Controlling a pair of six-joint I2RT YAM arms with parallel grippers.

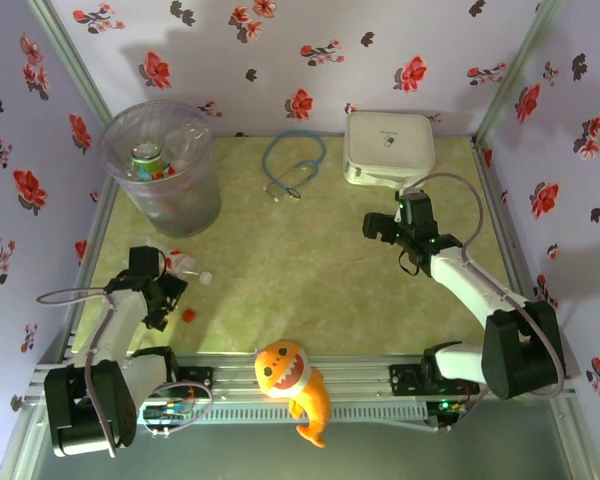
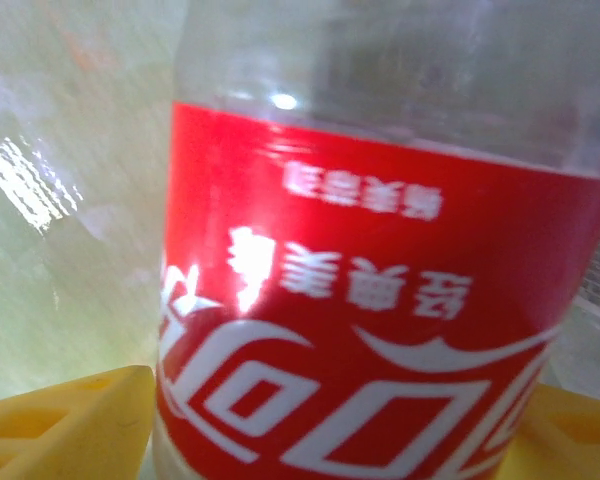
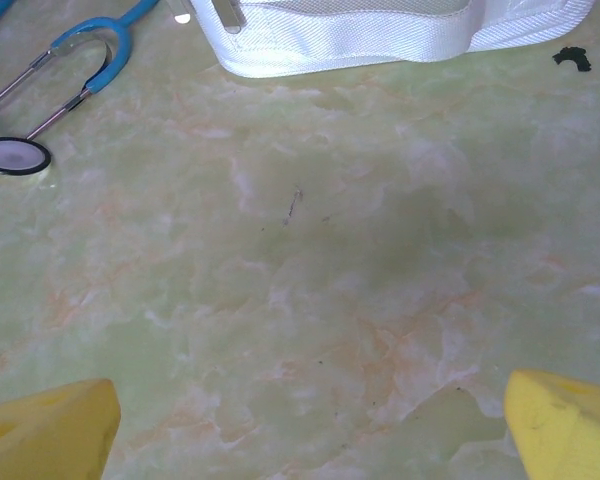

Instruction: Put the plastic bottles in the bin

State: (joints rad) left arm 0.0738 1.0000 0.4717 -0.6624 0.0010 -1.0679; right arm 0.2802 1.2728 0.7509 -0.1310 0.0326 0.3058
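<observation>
- Nearest you, bottom centre of the overhead view: one orange fish toy (image 1: pixel 292 375) lying across the front rail.
- Lower left, your left gripper (image 1: pixel 167 285) is right on a plastic bottle (image 2: pixel 380 250). The wrist view has the bottle between the yellow fingers (image 2: pixel 70 420), one at each bottom corner, tight beside the red label.
- Pinched or only flanked? I can't tell from these views.
- In that wrist view the bottle's long axis runs bottom to top, leaning slightly. The clear body is toward the top and the white lettering reads upside down.
- One loose red cap (image 1: pixel 190 315) sits just below that bottle on the table (image 3: pixel 310 250).
- Mid right, your right gripper (image 3: pixel 310 410) is spread wide. There's bare tabletop between its yellow tips, and it has nothing in its grasp.
- Upper left, one bin (image 1: pixel 185 205) stands upright with several bottles (image 1: pixel 148 155) piled inside. One has a green-and-white label; the exact count is hidden by the hazy wall.
- Far centre, one blue stethoscope (image 1: pixel 292 165).
- Far right, one white case (image 1: pixel 388 148), well apart from the bin.
</observation>
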